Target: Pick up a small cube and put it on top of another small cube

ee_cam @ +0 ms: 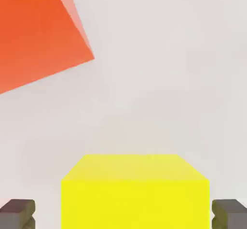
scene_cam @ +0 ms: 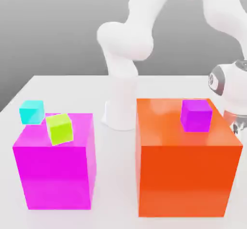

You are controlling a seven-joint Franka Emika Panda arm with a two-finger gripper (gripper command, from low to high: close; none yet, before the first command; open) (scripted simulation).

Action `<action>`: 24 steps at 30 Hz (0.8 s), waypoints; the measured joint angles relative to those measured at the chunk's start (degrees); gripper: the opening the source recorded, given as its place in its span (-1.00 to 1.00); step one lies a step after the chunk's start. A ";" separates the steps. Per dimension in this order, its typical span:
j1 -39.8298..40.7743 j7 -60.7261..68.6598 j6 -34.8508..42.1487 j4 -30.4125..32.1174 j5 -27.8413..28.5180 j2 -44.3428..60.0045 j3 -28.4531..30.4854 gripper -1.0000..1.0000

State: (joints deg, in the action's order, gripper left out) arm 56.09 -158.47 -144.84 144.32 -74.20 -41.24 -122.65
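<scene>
Two fingertips [ee_cam: 17, 213] of the tool [ee_cam: 123, 214] stand wide apart on either side of a yellow cube [ee_cam: 135, 192] resting on the counter [ee_cam: 159, 78], gripping nothing yet. This looks like the reach-and-grasp step. Next, the tool should close around the yellow cube and lift it. A purple cube [scene_cam: 196, 115] sits atop the big orange block [scene_cam: 185, 175], a likely target.
</scene>
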 joint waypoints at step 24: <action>-13.44 -7.53 4.36 3.69 11.71 5.10 17.00 -1.00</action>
State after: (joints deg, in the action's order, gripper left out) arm 42.65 -165.99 -140.47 148.01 -62.49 -36.14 -105.64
